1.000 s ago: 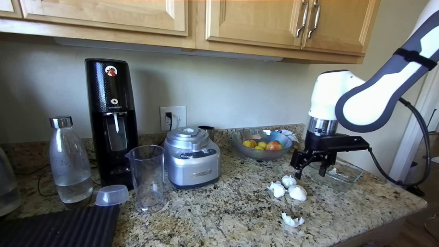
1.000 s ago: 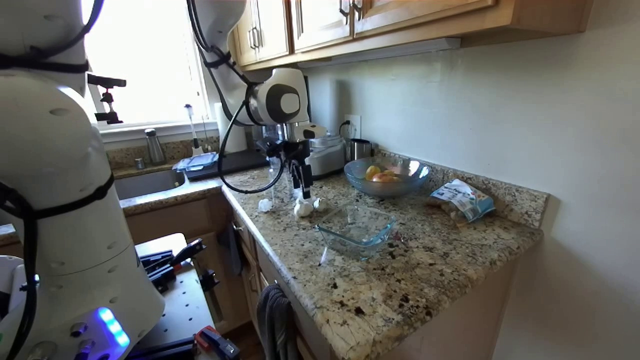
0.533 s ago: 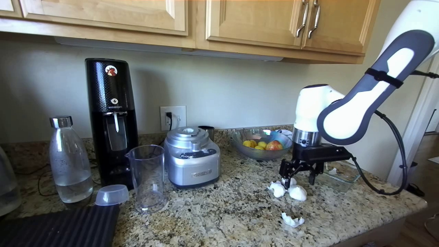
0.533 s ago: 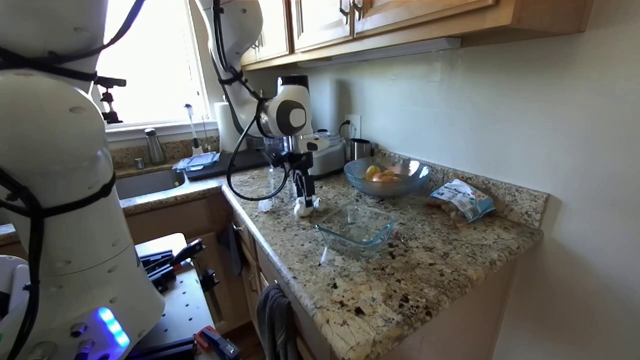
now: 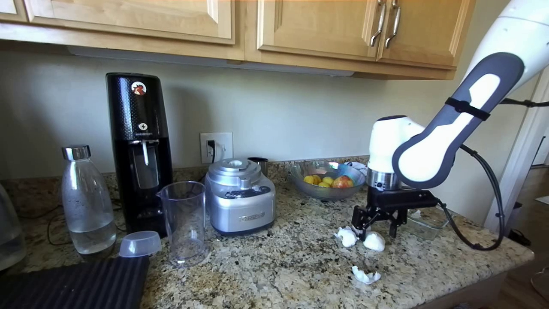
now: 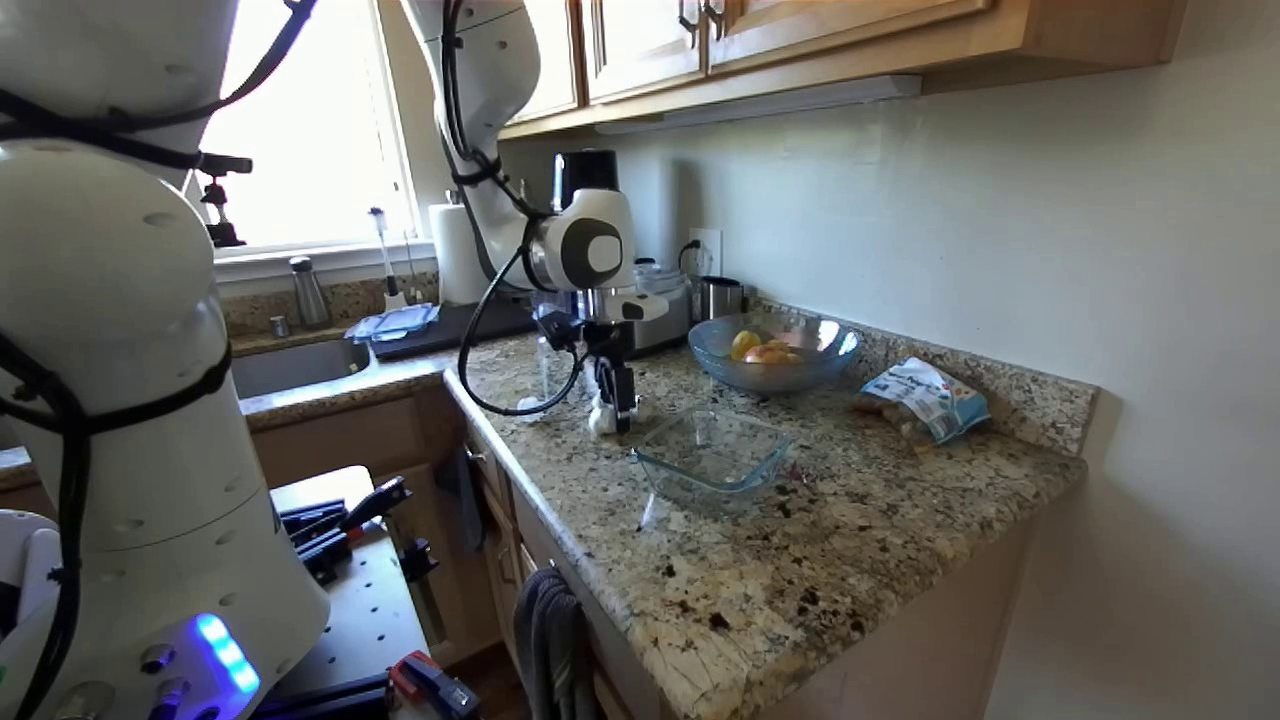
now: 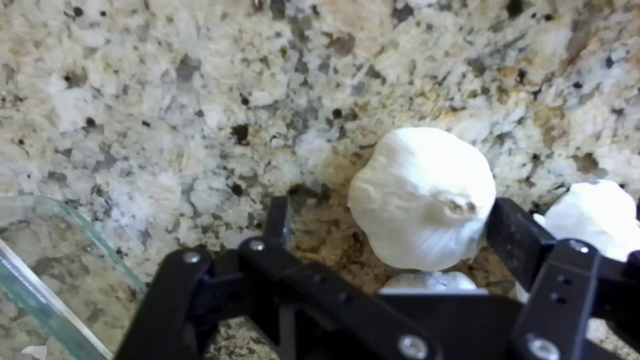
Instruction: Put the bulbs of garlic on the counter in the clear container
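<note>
Several white garlic bulbs sit close together on the speckled granite counter. My gripper is open and low over them, fingers pointing down. A large bulb lies between the fingers; the right finger seems to touch it, and a gap separates it from the left finger. A second bulb peeks out below, mostly hidden by the gripper. Another bulb lies outside the right finger. In an exterior view, bulbs flank a finger. The clear container stands beside the gripper.
A glass fruit bowl stands behind the garlic. A food processor, a tall clear glass and a bottle are further left. Loose white garlic skin lies in front. A bag lies near the wall.
In both exterior views, my gripper has come almost straight down to the garlic bulbs, with its fingers now among them. It stays open.
</note>
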You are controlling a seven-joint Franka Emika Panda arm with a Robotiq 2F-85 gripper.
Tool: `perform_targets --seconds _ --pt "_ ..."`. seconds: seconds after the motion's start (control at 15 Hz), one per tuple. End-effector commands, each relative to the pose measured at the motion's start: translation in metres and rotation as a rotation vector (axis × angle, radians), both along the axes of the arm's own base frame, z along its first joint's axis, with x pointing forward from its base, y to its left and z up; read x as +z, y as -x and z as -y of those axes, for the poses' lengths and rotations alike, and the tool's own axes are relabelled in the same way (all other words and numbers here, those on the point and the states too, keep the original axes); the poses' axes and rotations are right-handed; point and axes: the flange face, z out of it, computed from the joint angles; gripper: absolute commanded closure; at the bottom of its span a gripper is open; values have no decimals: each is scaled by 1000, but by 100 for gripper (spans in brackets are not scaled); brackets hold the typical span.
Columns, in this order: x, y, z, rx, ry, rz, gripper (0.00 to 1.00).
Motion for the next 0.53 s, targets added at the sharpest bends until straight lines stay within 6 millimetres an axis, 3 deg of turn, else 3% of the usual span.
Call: perform_targets --seconds 0.0,0.47 --pt "0 4 2 -30 -20 -1 0" --pt "-3 10 0 -46 -61 -9 1"
